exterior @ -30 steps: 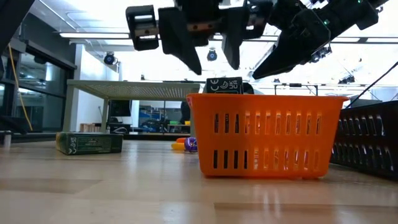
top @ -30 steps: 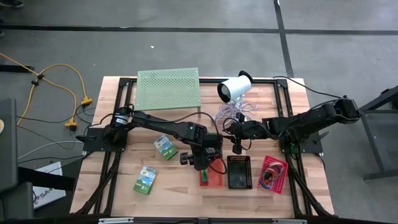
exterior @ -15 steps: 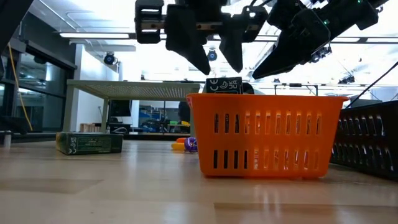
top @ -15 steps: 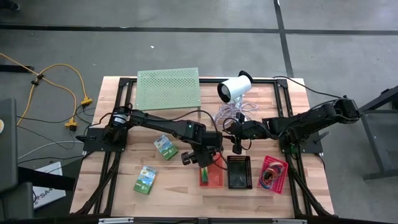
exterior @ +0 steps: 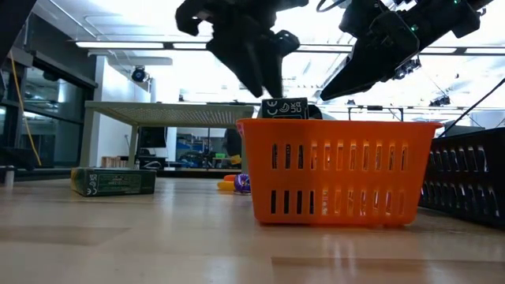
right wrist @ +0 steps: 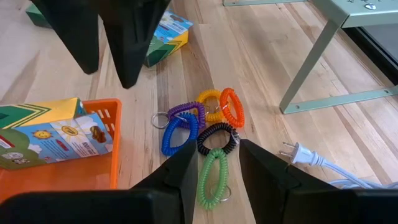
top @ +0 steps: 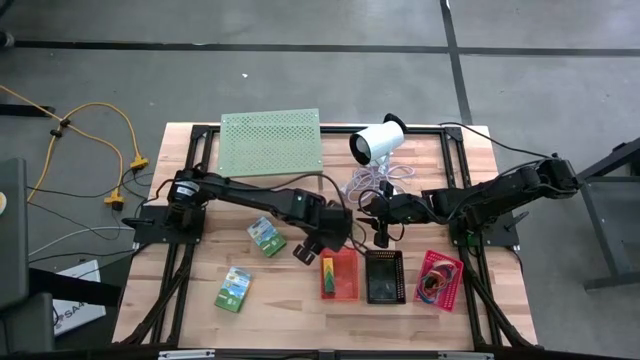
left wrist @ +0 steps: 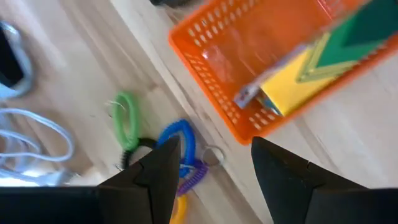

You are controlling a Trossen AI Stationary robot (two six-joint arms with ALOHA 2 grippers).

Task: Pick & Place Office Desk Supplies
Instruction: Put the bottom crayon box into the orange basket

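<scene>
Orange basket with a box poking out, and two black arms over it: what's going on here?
The robot is sorting desk supplies into small baskets. A flat green-and-yellow pack lies propped inside the orange plastic mesh basket, and the left pincer hangs open just above it, holding nothing. The right pincer, also open, hovers over a cluster of coloured coiled loops on the table. Two more green packs wait on the wood to the left.

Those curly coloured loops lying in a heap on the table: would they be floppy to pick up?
Probably. The coil loops look like springy plastic spirals, so one would likely stretch and dangle. They lie tangled, so neighbours might come along. They seem light.
</scene>
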